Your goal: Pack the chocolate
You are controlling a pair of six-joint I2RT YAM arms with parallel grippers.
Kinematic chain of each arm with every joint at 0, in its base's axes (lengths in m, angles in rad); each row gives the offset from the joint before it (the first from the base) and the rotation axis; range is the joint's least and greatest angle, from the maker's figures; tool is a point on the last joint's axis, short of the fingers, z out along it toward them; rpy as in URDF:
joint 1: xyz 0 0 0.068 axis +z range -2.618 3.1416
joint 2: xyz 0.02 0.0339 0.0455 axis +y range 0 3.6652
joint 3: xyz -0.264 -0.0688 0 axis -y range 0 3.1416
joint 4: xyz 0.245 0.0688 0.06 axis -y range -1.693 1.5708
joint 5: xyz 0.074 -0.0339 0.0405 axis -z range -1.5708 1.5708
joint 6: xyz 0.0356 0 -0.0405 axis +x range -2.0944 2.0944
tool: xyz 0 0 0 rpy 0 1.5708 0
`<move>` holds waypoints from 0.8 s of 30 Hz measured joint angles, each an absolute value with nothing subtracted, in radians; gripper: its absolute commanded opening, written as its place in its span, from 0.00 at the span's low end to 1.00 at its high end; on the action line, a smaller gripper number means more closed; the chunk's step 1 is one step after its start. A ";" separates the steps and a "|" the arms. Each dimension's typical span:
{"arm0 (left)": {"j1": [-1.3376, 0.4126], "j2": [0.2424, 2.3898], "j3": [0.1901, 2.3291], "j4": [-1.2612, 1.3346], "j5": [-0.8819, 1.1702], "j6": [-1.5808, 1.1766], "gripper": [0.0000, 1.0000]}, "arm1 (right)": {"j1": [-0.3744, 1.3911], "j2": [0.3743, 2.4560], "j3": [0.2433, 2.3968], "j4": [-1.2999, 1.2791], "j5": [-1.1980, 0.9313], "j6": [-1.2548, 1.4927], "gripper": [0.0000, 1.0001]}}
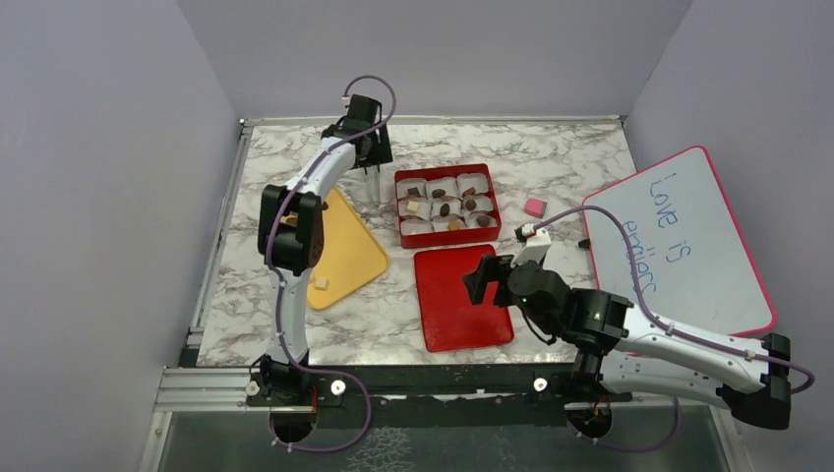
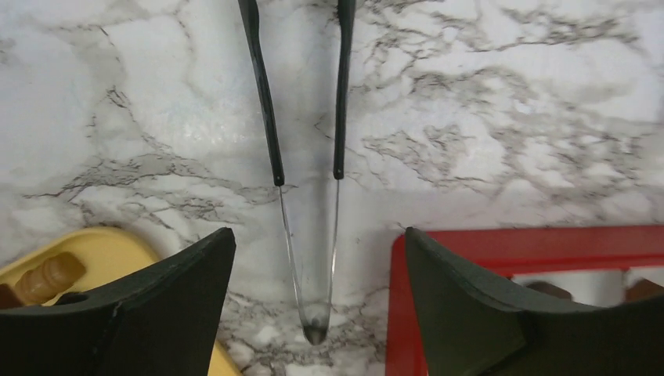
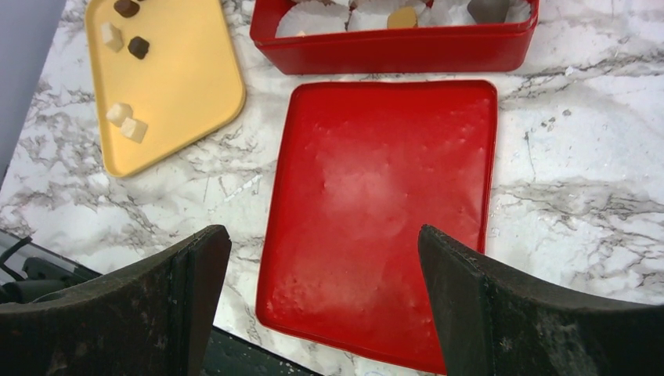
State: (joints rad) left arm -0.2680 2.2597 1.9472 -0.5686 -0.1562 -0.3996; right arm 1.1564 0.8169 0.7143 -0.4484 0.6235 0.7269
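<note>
**A:** Where's the chocolate (image 1: 445,208)?

**B:** Split between two spots. Most is in the red box (image 1: 447,168), just off the worktop (image 1: 551,157) centre toward 12 o'clock. The box has nine white paper cups (image 1: 416,227), and most hold a dark round or a pale cube. Can't tell for the near-left cup. The rest is loose on the yellow tray (image 1: 349,256), at 9 o'clock of the box. The right wrist view shows two dark and three pale pieces on it.

**A:** Left gripper (image 2: 317,235)?

**B:** Jaws wide, gripping nothing. It points down at bare marble in the gap between tray and box. Tweezers (image 2: 264,94) with black tips and a joined metal end sit between the fingers and touch neither. The tips are apart and point to 12 o'clock in the left wrist view. They look to be lying on the marble, not certain.

**A:** Right gripper (image 3: 322,235)?

**B:** Also spread wide and empty. It hangs over the red lid (image 1: 460,297), which lies flat at 6 o'clock of the box, near it but not touching.

**A:** Anything else out there?

**B:** Small pink block (image 1: 534,206) at 3 o'clock of the box, clear of it. Beyond that, a pink-framed whiteboard (image 1: 679,246) at the 3 o'clock edge, with blue handwriting on it.
</note>
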 measured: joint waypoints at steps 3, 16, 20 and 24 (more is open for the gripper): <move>-0.268 2.159 1.922 -0.571 -0.125 -0.390 0.99 | 1.156 0.839 0.706 -0.451 0.609 0.745 0.94; -0.268 1.653 1.507 -0.533 0.071 -0.339 0.99 | 1.156 0.908 0.706 -0.458 0.512 0.817 0.93; -0.268 1.527 1.355 -0.538 0.107 -0.326 0.99 | 1.156 0.957 0.706 -0.458 0.484 0.838 0.92; -0.268 1.331 1.178 -0.530 0.143 -0.317 0.99 | 1.156 1.033 0.706 -0.465 0.457 0.820 0.91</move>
